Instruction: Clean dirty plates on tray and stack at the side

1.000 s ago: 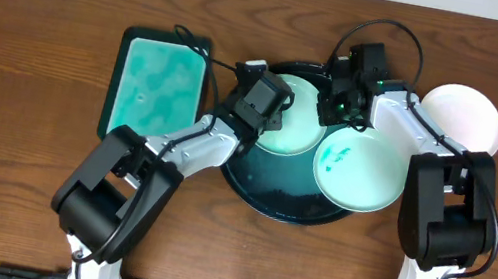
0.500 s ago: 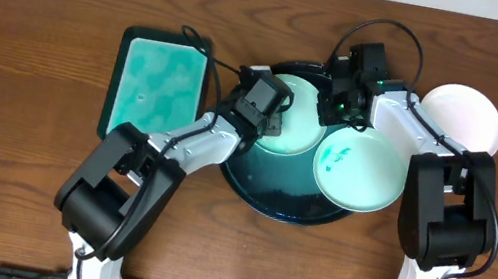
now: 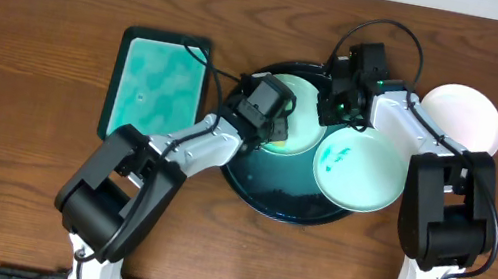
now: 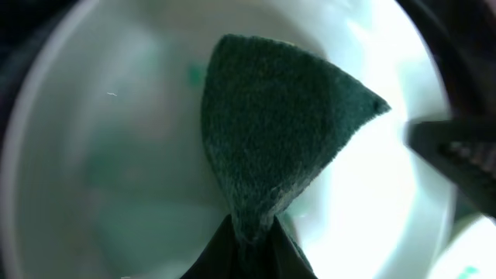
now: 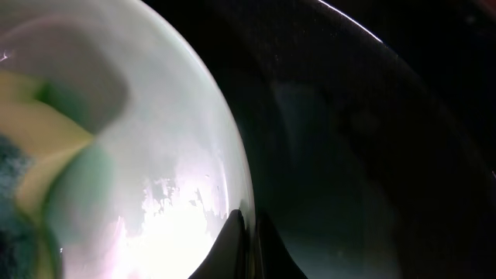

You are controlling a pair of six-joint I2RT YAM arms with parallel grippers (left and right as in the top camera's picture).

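Note:
The round black tray [image 3: 273, 192] holds two plates. My left gripper [image 3: 280, 129] is shut on a dark green scouring pad [image 4: 271, 139] and presses it onto the pale-mint plate [image 3: 307, 117] at the tray's upper left; this plate fills the left wrist view [image 4: 93, 155]. My right gripper [image 3: 335, 113] is shut on that plate's right rim [image 5: 236, 186]. A second plate [image 3: 365, 174] with teal smudges lies over the tray's right rim. A third, white plate [image 3: 464, 117] lies on the wood tabletop at the right.
A rectangular teal tray [image 3: 157, 84] with a black edge lies left of the round tray. The dark tray floor [image 5: 356, 155] shows beside the held rim. Bare wood tabletop [image 3: 19, 121] spreads to the left and along the front.
My left gripper has slid the scouring pad a little toward the front across the plate. The right gripper and all the plates have stayed in place.

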